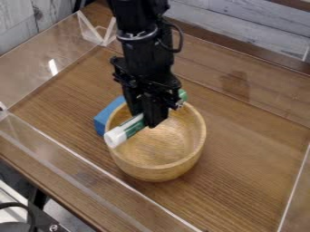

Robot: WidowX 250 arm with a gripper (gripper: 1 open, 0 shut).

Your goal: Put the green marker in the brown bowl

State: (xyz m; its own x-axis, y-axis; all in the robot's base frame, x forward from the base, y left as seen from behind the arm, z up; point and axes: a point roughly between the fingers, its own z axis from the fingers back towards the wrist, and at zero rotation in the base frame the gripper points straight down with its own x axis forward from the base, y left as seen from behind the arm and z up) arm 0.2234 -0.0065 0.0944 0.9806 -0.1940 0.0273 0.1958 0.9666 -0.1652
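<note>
Green marker in the pincer; brown bowl beneath.

The wooden table bears the bowl and blue block.

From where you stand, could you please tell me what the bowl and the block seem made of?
The bowl looks like smooth, satin-finished wood, from its warm light-brown tone. The block is blue and evenly coloured, perhaps painted wood or plastic.
</note>
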